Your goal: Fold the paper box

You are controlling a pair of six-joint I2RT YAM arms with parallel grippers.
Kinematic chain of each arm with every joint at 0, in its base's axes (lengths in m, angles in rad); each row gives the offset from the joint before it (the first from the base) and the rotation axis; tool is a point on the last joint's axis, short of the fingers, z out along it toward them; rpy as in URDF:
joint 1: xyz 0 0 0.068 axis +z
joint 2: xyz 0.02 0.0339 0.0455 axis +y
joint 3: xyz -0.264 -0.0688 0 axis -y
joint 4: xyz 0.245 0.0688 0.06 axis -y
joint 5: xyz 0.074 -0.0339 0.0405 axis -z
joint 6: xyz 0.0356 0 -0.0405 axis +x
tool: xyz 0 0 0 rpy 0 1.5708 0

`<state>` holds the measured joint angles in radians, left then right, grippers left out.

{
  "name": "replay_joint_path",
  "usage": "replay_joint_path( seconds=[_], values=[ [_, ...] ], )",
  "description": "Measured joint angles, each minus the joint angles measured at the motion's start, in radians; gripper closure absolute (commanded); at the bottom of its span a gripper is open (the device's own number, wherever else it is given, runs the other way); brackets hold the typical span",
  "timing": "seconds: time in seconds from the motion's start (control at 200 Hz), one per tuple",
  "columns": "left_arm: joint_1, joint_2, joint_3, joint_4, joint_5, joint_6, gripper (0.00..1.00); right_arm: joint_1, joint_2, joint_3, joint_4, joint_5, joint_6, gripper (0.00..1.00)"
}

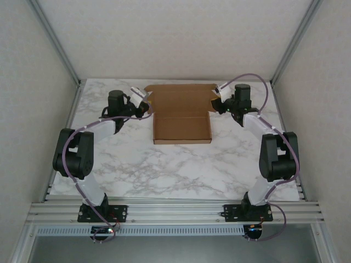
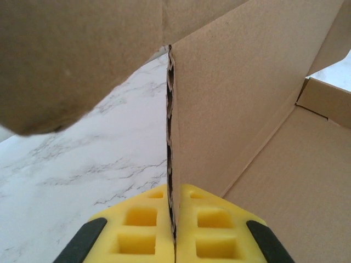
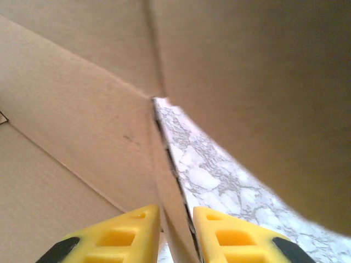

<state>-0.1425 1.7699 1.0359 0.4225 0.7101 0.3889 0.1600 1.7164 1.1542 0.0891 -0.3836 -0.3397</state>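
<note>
Marble table [image 1: 181, 170] carries the paper box [image 1: 181, 115], seemingly early on, its lid unfolded. Left gripper [image 2: 174, 197] is clamped on the left edge of the raised panel between its pads. Right gripper [image 3: 175, 213] straddles the opposite edge, and it does not grip yet.

Your tabletop [image 1: 181, 170] is white marble-patterned with grey veins. On it lies the paper box [image 1: 181, 118], plain brown cardboard, set toward the far edge and roughly midway between the left and right edges. Its base panel rests flat on the tabletop, and you can see a low wall standing along the side nearest the near edge. The sheet's far part reaches close to the far edge. In your wrist views the same raised panel stands upright, with veined tabletop just outside it.
</note>
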Motion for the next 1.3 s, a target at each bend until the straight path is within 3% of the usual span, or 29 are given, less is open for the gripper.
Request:
replay_joint_path(
  seconds=[0.245,0.406,0.511,0.841,1.031,1.297],
  values=[
    [0.000,0.000,0.000,0.000,0.000,-0.007,1.00,0.019,-0.037,-0.046,0.006,0.009,0.011,0.75],
    [-0.016,0.000,0.003,0.001,-0.037,-0.035,1.00,0.060,-0.037,-0.042,0.006,0.073,0.064,0.82],
    [-0.033,0.000,0.002,0.014,-0.117,-0.077,1.00,0.105,-0.035,-0.013,-0.013,0.187,0.101,0.90],
    [-0.135,-0.008,-0.106,0.230,-0.417,-0.332,1.00,0.219,-0.016,0.030,-0.031,0.491,0.271,0.92],
    [-0.194,-0.008,-0.117,0.272,-0.552,-0.424,1.00,0.243,-0.016,0.030,-0.026,0.568,0.365,0.92],
    [-0.214,-0.008,-0.124,0.319,-0.627,-0.503,1.00,0.269,-0.016,0.027,-0.008,0.608,0.480,0.90]
  ],
)
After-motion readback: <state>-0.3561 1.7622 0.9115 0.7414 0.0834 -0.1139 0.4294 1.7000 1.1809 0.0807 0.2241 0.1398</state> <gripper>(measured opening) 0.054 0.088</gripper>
